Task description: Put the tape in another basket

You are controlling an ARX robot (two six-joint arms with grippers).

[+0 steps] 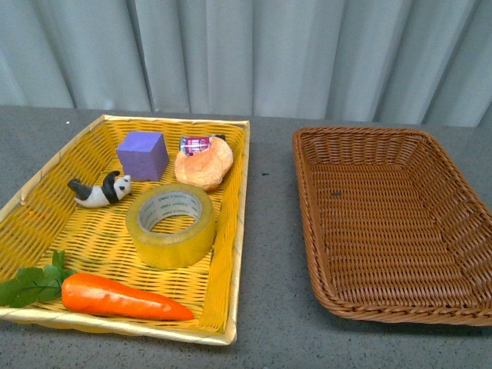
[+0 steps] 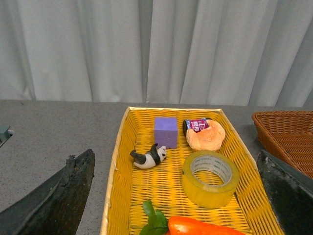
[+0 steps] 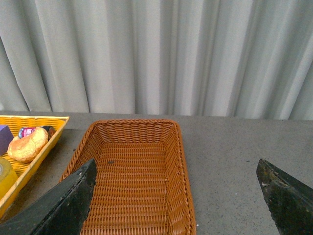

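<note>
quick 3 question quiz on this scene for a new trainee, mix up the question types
1. True or false: the tape already lies in the brown basket.
2. Which item in the yellow basket lies nearest the robot?
3. Fill in: the tape lies flat, its hole facing ___.

Key: 1 false, it is in the yellow basket; 2 the carrot; 3 up.

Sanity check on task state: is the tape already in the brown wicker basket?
No, the tape lies flat in the yellow basket, while the brown wicker basket holds no roll.
</note>
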